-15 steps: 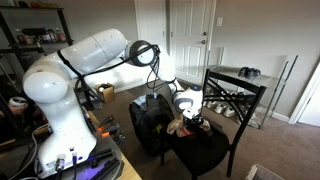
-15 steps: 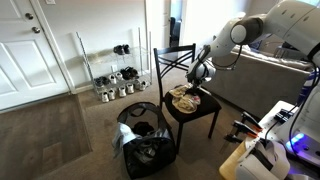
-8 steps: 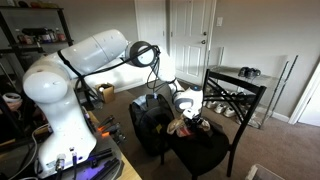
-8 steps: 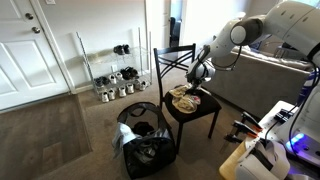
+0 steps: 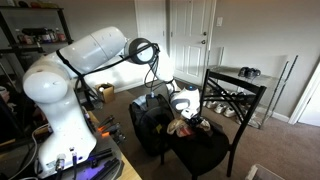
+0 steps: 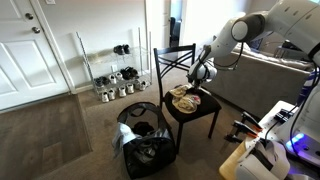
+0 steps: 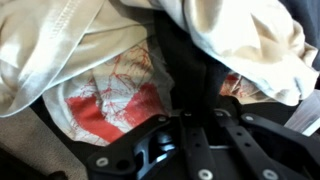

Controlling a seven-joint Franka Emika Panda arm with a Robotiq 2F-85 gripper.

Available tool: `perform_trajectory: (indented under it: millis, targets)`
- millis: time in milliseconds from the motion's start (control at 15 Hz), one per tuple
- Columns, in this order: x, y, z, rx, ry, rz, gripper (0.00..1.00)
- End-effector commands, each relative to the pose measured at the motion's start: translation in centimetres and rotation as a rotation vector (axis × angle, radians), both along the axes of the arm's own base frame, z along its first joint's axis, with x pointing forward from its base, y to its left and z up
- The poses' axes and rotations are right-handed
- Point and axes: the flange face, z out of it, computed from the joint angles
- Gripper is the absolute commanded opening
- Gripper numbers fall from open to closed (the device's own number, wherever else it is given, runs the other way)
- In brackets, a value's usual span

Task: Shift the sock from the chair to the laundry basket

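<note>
The arm is reaching down over the chair (image 6: 178, 62), and the gripper (image 6: 195, 86) is hanging low over the dark padded seat, right at a crumpled heap of pale cloth. The sock (image 6: 183, 96) is lying in that heap on the seat, toward the middle and well inside the seat's front edge. In an exterior view the heap (image 5: 184, 127) is showing cream and tan just under the white wrist.

In the wrist view, cream fabric (image 7: 235, 35) is lying beyond the black finger parts, and a white piece with a red print (image 7: 115, 100) is lying beneath them. The jaws are narrow and most likely gripping cloth.

The laundry basket (image 6: 140, 140) is standing on the carpet just beside the chair's front corner, its mouth open upward and its rim sitting lower than the seat. In an exterior view the laundry basket (image 5: 148, 122) is sitting between the robot's base and the chair. The slatted chair back is rising close behind the gripper, closing that side. A wire shoe rack (image 6: 112, 75) is standing by the wall, well apart from the chair. Bare carpet (image 6: 60, 135) is lying open toward the white door (image 6: 22, 45).
</note>
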Motion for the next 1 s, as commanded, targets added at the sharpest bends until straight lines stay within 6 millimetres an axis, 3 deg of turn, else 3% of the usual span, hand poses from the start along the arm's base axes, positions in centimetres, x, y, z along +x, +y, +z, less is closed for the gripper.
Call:
perform_trajectory:
  millis: [0,600,933]
  targets:
    - [-2.3,0.9,2.4,-0.028,-0.058,-0.006,0.03]
    - [-5.4,3.2,6.5,-0.089,-0.187,-0.039,0.03]
    - [-6.5,2.1,9.2,-0.11,-0.236,-0.084,0.03]
